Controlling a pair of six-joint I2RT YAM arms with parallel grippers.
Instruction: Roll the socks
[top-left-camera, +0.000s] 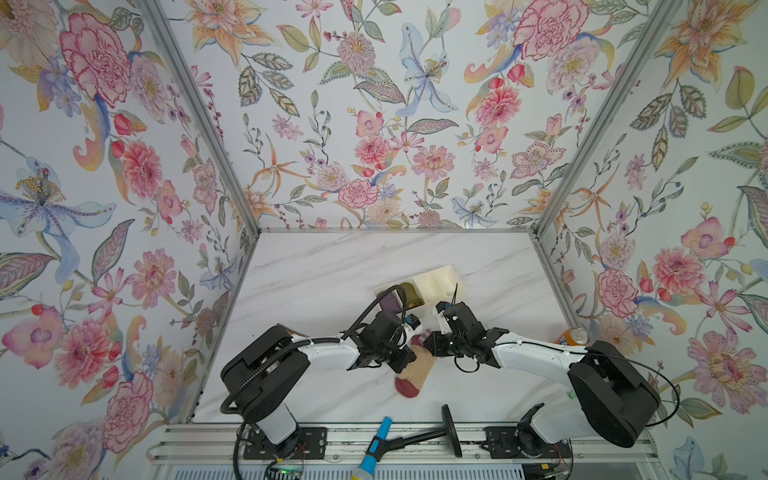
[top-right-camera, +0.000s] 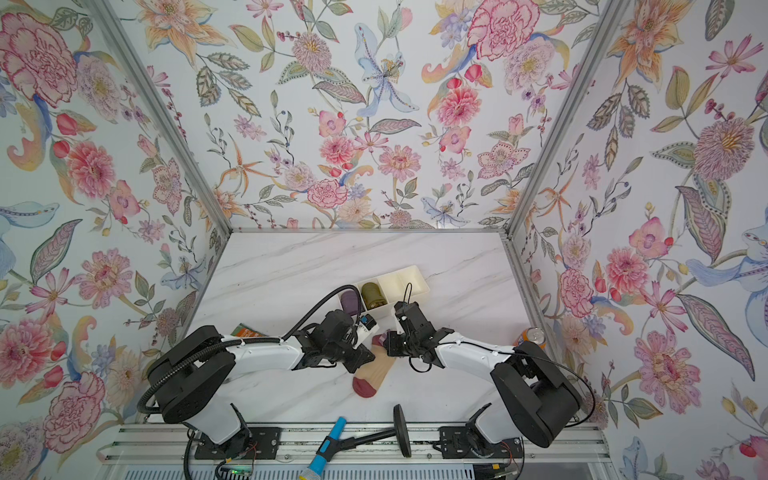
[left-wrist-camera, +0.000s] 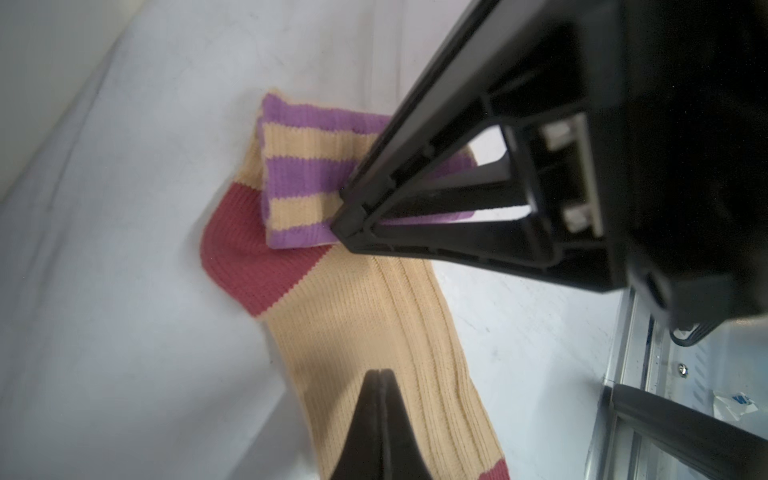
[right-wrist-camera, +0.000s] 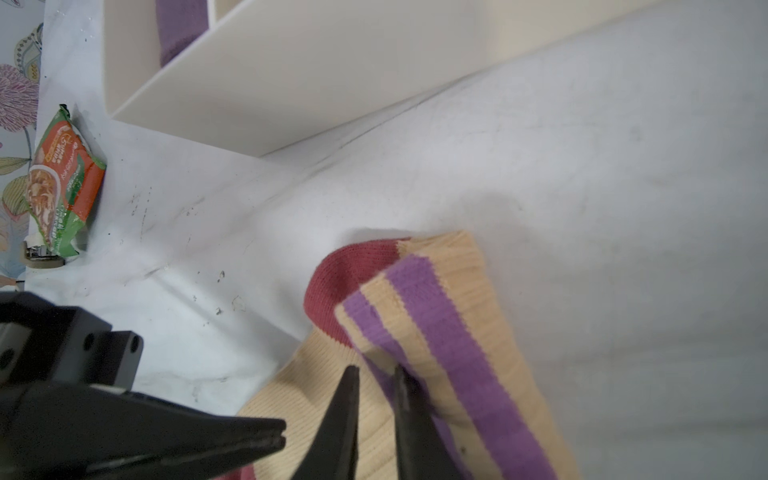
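Observation:
The socks (top-left-camera: 417, 370) lie flat in front of the white tray: peach-tan ribbed knit with a maroon toe (top-left-camera: 408, 388) toward the front edge and a maroon heel (left-wrist-camera: 249, 270). The purple-striped cuff (left-wrist-camera: 299, 174) is folded back over the heel. My right gripper (right-wrist-camera: 376, 370) pinches the edge of that folded cuff, its fingers nearly together with cloth between them; in the left wrist view the right gripper (left-wrist-camera: 344, 226) meets at the fold. My left gripper (left-wrist-camera: 380, 372) is shut with nothing in it, its tips just over the tan foot part.
A white divided tray (top-left-camera: 446, 275) stands behind the grippers, holding a purple roll (top-left-camera: 390, 304) and an olive roll (top-left-camera: 412, 293). An orange can (top-left-camera: 572, 336) stands by the right wall, a snack packet (right-wrist-camera: 66, 178) by the left arm, and a blue-handled tool (top-left-camera: 376, 444) on the front rail.

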